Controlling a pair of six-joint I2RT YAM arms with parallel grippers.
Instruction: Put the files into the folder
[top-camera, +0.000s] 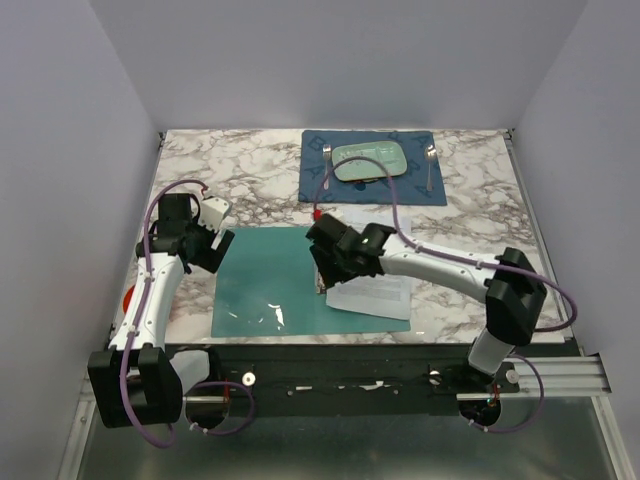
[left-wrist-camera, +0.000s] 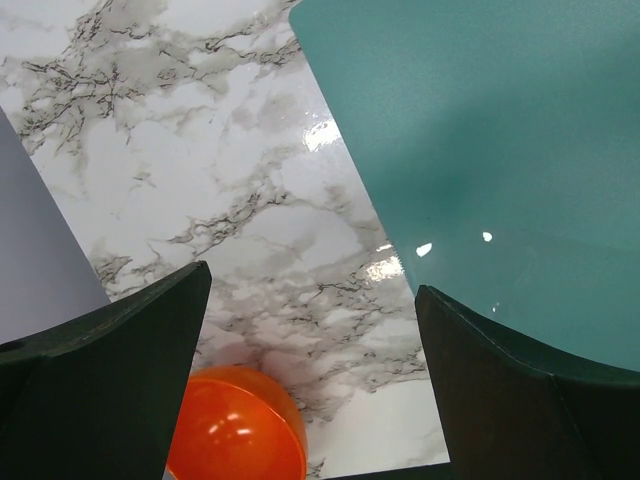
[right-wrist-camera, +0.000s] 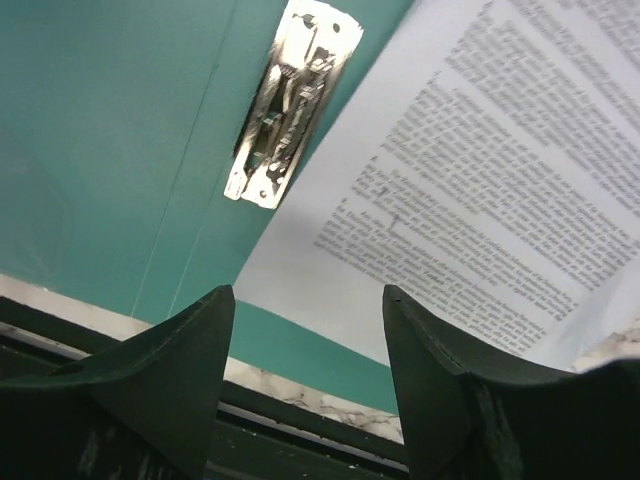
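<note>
Pale lilac walls (top-camera: 340, 60) enclose a marble-patterned table (top-camera: 250, 165), apparently glossy.

The top camera looks down from high over the six o'clock edge of the table (top-camera: 250, 170), with the whole surface in frame. Both wrist cameras hang close, facing down. All three share the folder (top-camera: 270, 280), at two o'clock in the left-wrist view.

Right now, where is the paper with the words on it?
In the top view, the files lie on the right half of the folder, under the right gripper.
</note>
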